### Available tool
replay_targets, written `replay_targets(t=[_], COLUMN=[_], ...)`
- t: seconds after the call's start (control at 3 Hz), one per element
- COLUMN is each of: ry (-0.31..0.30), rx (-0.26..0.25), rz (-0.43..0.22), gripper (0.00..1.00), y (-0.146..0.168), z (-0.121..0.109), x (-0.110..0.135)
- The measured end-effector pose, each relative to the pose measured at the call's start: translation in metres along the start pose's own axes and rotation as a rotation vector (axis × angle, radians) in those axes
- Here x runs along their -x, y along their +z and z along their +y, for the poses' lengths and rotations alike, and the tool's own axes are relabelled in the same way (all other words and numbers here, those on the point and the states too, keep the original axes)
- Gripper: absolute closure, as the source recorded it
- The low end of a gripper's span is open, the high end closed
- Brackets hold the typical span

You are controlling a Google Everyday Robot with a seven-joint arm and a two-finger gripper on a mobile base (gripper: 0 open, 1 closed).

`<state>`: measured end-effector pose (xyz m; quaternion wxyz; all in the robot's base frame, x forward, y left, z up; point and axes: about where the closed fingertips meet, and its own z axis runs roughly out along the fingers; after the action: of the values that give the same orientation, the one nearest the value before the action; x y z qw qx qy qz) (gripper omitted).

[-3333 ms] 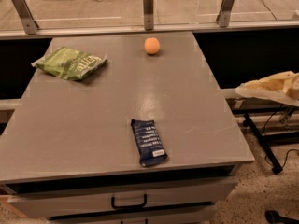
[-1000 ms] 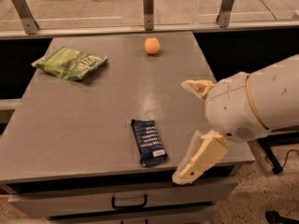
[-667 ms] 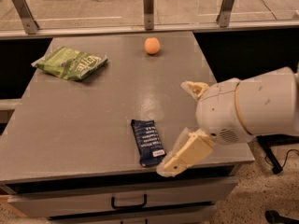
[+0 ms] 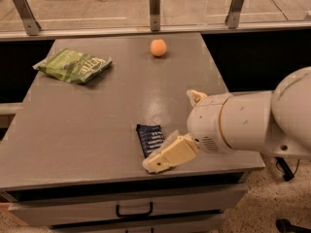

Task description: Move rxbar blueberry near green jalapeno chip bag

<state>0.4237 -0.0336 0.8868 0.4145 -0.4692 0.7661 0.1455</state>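
Your end effector, released and spread wide, hovers beside the flat navy-blue wrapped bar near the grey desk's front edge. The bar is likely light and slick, so pinch across its long edges.

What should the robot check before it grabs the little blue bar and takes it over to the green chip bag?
1. Bar findable: ok. The rxbar blueberry lies flat near the table's front edge.
2. Pincer open: ok. The pincer hangs just right of the bar, spread wide.
3. Pincer around the bar: not ok. Its lower finger covers the bar's near right corner and the other is off to the right.
4. Finger touching the bar: cannot tell.
5. Target findable: ok. The green jalapeno chip bag lies at the far left, with bare table beside it.
6. Path: probably ok. The orange ball sits far back, off the line from bar to bag.
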Motion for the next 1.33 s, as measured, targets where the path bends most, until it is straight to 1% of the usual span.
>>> replay_targets(t=[0.33,0.67,1.0,1.33], ry=[0.044,0.079,0.101,0.113], rx=[-0.032,-0.034,-0.04,-0.046], rz=[-0.015,-0.004,0.013,0.016], gripper=[0.0,0.0,0.18,0.41], y=[0.016,0.038,0.053,0.06], z=[0.0,0.008,0.009,0.008], x=[-0.003,-0.015,-0.028,-0.032])
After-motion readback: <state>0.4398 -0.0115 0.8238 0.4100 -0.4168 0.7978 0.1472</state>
